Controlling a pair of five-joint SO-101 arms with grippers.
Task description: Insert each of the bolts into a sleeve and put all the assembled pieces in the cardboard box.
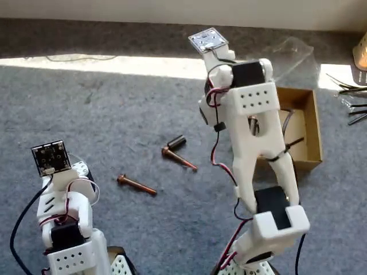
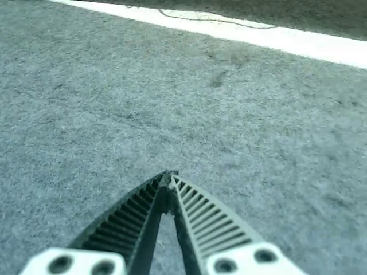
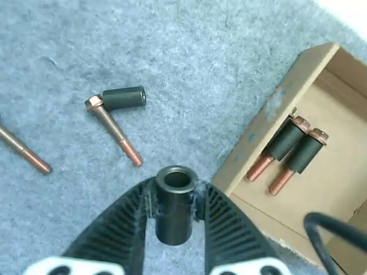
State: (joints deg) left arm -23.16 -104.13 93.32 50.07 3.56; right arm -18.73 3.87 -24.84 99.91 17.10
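High, right-wrist views sharing cardboard box (image 1: 308, 109) (image 3: 268, 125)

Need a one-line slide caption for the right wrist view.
Right hand grips a black sleeve; three assembled pieces lie in the cardboard box.

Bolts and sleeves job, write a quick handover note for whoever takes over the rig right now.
Left gripper: shut, empty.
Right gripper: shut on a black cylindrical sleeve, beside the brown cardboard box.
Done: three sleeved copper bolts lie in the box.
Left: on the grey carpet, one bare copper bolt with its head beside a loose black sleeve, another bare bolt farther off. Sleeve both, then box them.
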